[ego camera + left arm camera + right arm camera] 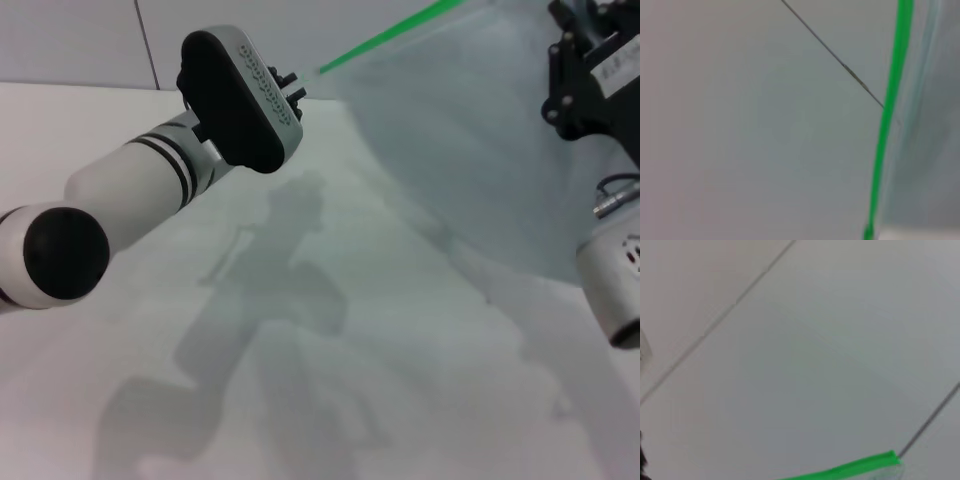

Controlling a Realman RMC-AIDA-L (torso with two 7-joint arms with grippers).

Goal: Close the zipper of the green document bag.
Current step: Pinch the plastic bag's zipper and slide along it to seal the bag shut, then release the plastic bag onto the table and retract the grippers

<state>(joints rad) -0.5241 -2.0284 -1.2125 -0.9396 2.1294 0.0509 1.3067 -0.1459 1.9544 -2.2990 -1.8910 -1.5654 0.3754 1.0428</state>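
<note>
Nearest, the white table [420, 400] carries the arms' shadows. Above it, the green document bag [470, 150] hangs lifted off the surface, its translucent pale sheet sloping down from the far right toward the near right. The left gripper [300, 85] is at the far left of centre, at the left end of the zipper [385, 38]; its fingers are nearly together. The right gripper [590, 70] sits at the far right by the bag's upper edge, its fingers likewise nearly together. The bright green zipper runs up and right along the bag's top edge, against the pale wall [80, 40] beyond.
</note>
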